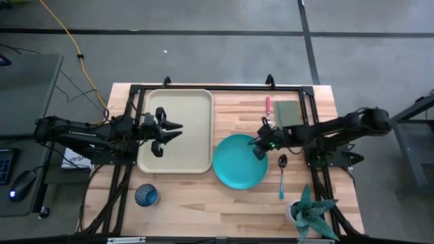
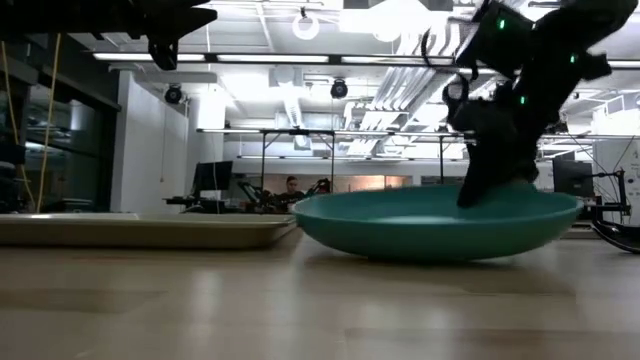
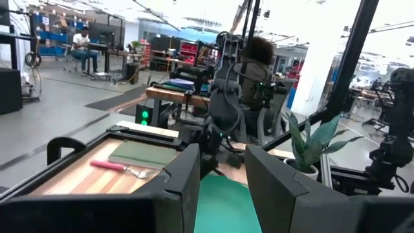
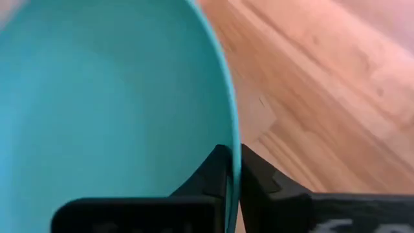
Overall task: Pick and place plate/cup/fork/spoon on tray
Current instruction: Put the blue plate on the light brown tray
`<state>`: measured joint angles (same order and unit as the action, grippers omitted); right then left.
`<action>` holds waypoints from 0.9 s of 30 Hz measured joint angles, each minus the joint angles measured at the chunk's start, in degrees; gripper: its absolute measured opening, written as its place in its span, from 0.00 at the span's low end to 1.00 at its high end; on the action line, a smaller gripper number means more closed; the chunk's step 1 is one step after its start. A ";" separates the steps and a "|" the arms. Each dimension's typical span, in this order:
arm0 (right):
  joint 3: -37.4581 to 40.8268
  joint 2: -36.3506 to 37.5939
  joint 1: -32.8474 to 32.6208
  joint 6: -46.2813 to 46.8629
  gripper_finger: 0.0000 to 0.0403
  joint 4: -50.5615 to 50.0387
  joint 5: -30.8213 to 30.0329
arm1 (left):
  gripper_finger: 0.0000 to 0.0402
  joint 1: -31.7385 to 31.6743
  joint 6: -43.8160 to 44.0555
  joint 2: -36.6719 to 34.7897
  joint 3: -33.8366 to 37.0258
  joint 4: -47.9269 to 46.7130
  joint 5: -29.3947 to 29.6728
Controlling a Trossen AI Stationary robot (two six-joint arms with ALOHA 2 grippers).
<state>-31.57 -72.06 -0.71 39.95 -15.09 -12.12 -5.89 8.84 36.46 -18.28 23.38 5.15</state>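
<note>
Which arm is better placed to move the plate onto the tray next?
Right: the right gripper is already pinching the plate rim, while the left gripper hovers open over the tray.

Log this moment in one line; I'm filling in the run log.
right hand: shut on plate rim | plate: tilted up off table, beside tray | left hand: open over tray | cup, fork, spoon: not yet placed

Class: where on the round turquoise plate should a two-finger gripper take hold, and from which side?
At the thin raised rim, one finger inside and one outside. The flat round turquoise plate is being lifted at a tilt, and only its edge offers purchase. The right gripper clamps the rim nearest the right arm.
</note>
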 joint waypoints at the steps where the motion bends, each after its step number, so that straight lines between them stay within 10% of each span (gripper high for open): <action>1: -0.57 1.24 -0.19 -0.37 0.01 -0.83 -0.28 | 0.26 0.00 -0.02 -0.02 0.00 0.00 0.00; 13: -3.03 -0.69 2.77 -10.16 0.00 23.98 1.09 | 0.26 0.00 0.09 -0.08 -0.02 0.86 -0.02; 27: -39.61 -37.16 14.75 -14.98 0.00 23.31 11.27 | 0.26 0.04 1.71 -0.13 -0.02 6.60 -7.37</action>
<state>-71.18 -109.22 14.04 24.97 8.23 -0.84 -5.85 10.55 36.34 -18.31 29.98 -2.23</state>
